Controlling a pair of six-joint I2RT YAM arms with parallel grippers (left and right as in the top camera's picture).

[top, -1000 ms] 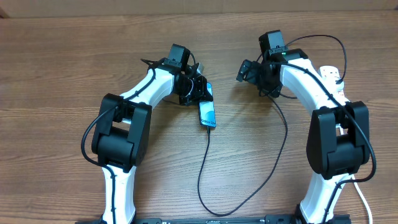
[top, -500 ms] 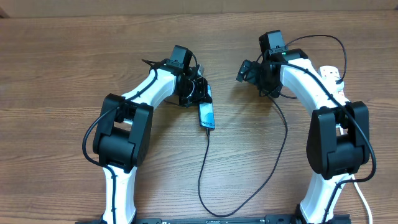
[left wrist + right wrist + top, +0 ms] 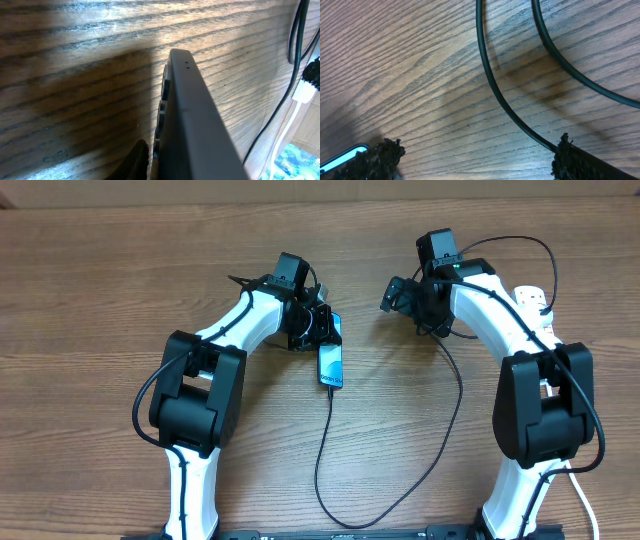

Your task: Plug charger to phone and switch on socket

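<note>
The phone [image 3: 331, 364] shows its lit blue screen at the table's middle. The charger's thin black cable [image 3: 322, 450] is plugged into the phone's near end and loops down and round to the right. My left gripper [image 3: 318, 326] reaches around the phone's far end. In the left wrist view the phone [image 3: 192, 115] fills the space between the jaws edge-on; one finger [image 3: 138, 161] lies close beside it and the other is hidden. My right gripper [image 3: 400, 293] is open over bare wood [image 3: 480, 160]. The socket [image 3: 533, 298] lies at the far right, partly under the right arm.
Black cable strands [image 3: 487, 75] cross the wood under the right gripper, one passing its right finger [image 3: 570, 160]. The phone's corner [image 3: 345, 155] shows at that view's lower left. The strip's white cord [image 3: 583, 500] runs off the near right edge.
The phone and the cable stretch just below it have shifted slightly to the left. Both arms stand where they were.
</note>
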